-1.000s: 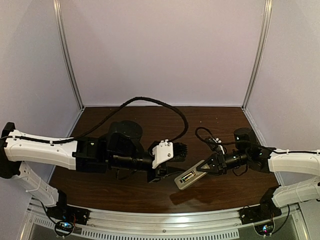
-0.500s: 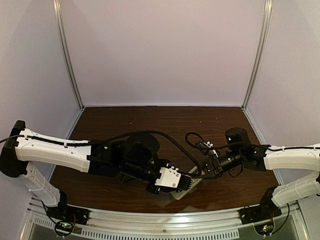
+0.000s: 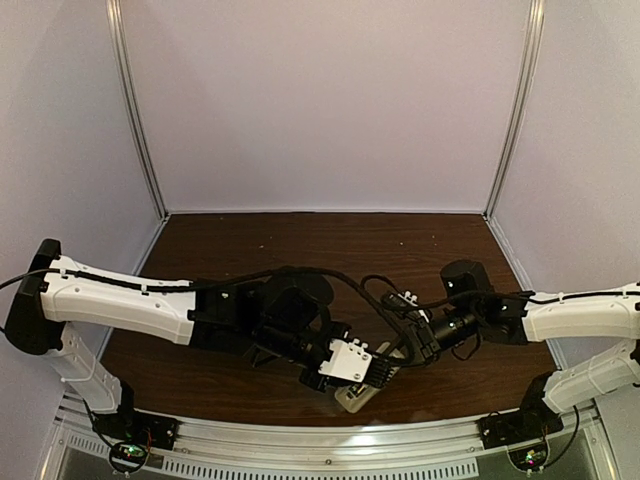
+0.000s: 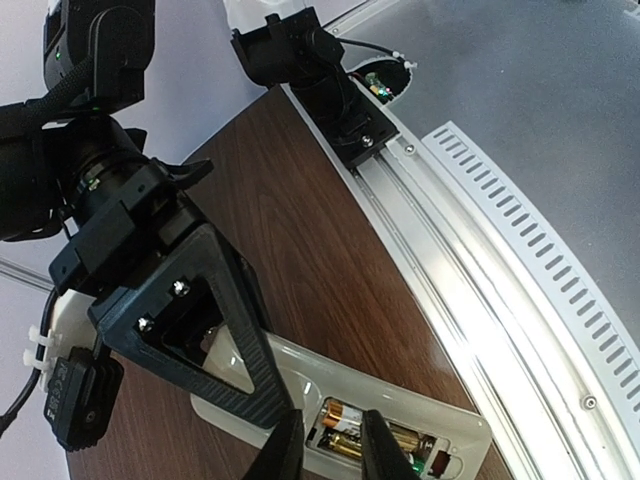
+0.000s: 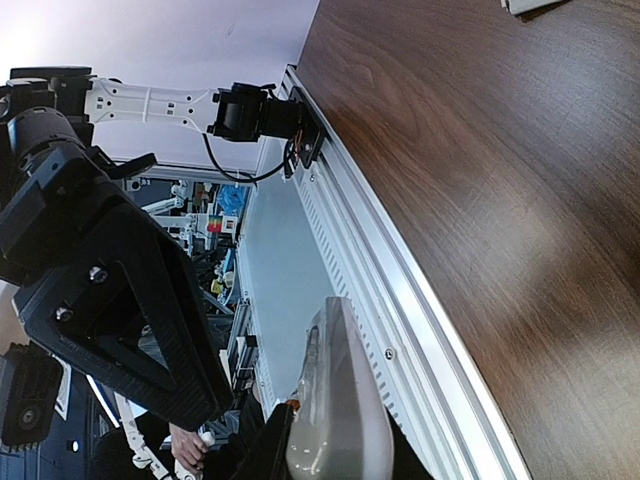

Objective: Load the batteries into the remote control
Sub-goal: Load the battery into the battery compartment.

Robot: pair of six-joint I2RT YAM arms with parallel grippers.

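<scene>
compartment point(image 4: 425, 452): open, both batteries point(image 4: 345, 415) inside, side by side
remote control point(image 4: 395, 400): over the surface's point(image 3: 300, 240) near edge
right gripper point(image 5: 335, 450) jaws: pinching the remote control
left gripper point(image 4: 335, 455) jaws: slightly spread above the batteries

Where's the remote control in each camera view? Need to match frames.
Top external: remote control low centre, just above the front rail.
Left wrist: bottom centre, battery bay open.
Right wrist: bottom centre, seen edge-on.
Shared landmark: the slotted metal rail along the table's near edge.
</scene>
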